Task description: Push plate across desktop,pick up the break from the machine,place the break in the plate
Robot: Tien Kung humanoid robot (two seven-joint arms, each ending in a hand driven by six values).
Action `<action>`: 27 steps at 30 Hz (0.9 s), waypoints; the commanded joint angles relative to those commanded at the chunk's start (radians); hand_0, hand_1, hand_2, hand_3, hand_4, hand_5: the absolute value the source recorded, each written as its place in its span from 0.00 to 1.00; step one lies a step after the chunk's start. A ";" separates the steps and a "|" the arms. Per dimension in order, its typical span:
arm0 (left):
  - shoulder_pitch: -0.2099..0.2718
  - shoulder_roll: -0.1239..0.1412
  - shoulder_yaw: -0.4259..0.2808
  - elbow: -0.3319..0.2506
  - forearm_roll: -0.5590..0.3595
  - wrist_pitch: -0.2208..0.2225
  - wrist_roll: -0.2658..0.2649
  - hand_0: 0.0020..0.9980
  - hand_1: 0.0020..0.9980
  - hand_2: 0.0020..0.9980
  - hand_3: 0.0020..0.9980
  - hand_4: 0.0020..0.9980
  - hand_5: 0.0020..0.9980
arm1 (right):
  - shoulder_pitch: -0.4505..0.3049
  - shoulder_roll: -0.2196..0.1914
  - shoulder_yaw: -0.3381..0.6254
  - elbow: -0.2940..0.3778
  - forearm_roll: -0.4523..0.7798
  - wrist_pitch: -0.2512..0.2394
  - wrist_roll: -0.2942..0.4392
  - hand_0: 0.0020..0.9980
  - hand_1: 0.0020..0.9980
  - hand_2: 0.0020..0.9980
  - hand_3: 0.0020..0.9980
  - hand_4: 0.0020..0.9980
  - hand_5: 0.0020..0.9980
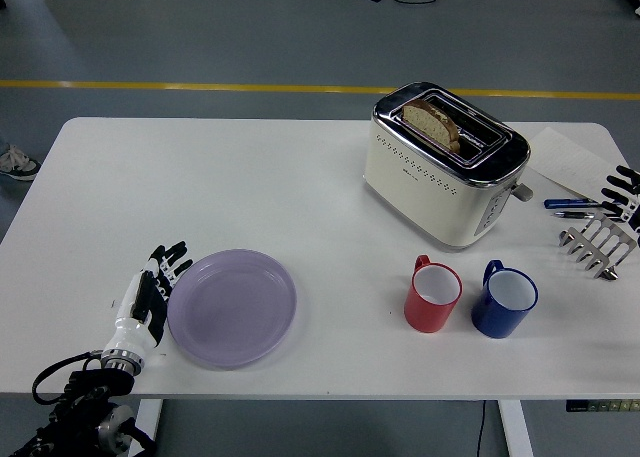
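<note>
On the white worktop (250,197), the left hand (152,289), fingers straight, lies flat against the left rim of the lilac plate (232,306) near the near edge. Bread (432,123) stands in the cream toaster (443,164) toward the far right. The right hand (623,189) shows at the right edge.

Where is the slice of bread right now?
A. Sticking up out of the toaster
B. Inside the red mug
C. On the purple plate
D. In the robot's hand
A: the slice of bread stands in a slot on top of the toaster, while the purple plate is bare and the left hand is pushing the plate to the right by its edge.
</note>
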 joint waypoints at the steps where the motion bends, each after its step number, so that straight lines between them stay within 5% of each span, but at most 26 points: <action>1: -0.002 0.000 0.004 0.000 -0.005 0.000 0.000 0.83 0.85 0.90 0.79 0.54 1.00 | 0.000 0.000 0.000 0.000 0.000 0.000 0.000 0.79 0.75 0.76 0.76 0.56 0.69; 27: -0.083 -0.009 0.113 0.027 -0.174 -0.029 -0.003 0.82 0.84 0.89 0.79 0.54 1.00 | 0.006 0.000 -0.007 -0.002 0.000 0.000 0.000 0.79 0.75 0.75 0.75 0.57 0.70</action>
